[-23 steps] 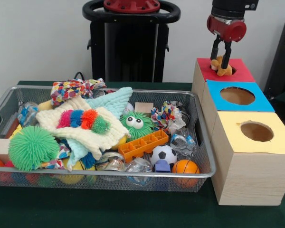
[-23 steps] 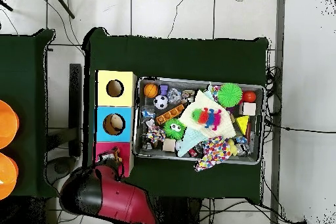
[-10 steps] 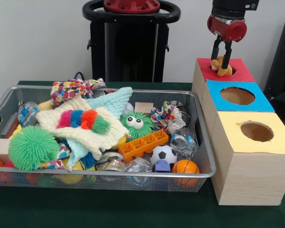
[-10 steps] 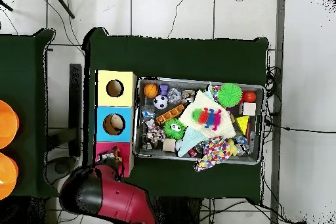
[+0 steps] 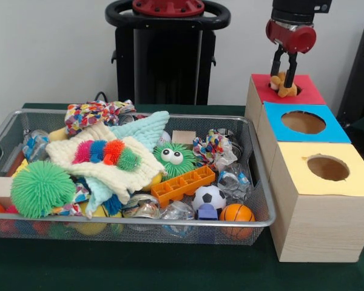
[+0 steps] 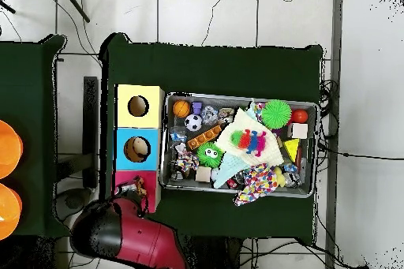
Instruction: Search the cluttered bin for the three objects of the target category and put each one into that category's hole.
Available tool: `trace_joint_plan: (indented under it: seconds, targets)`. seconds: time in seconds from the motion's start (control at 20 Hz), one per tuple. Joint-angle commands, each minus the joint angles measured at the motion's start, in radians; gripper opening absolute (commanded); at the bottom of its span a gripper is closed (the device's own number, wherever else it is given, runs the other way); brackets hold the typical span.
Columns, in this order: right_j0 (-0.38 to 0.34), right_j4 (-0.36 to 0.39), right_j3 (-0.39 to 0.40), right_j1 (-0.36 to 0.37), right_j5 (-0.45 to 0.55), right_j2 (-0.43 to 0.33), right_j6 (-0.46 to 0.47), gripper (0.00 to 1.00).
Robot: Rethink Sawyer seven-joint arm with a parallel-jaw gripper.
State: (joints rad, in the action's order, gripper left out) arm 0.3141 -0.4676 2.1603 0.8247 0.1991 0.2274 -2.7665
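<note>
The gripper (image 5: pixel 283 68) hangs just above the red box (image 5: pixel 303 90) with its fingers (image 5: pixel 274 60) spread apart, over a small orange plush toy (image 5: pixel 281 83) lying across the middle of the hole.

Arm (image 5: pixel 294 18) cut off by top edge in front view. Red box's hole (image 5: pixel 298 90) mostly hidden behind small tan plush toy (image 5: pixel 282 83). Overhead: arm covered only lower edge of red box (image 6: pixel 131 181); gripper not distinguishable there.
</note>
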Motion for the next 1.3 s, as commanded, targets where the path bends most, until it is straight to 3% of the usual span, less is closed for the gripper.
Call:
trace_joint_plan:
  seconds: [0.05, 1.3]
  targets:
    - [0.014, -0.046, 0.011, -0.01, 0.044, -0.037, -0.177, 1.0]
    - [-0.029, -0.037, 0.018, 0.006, 0.051, -0.051, -0.144, 1.0]
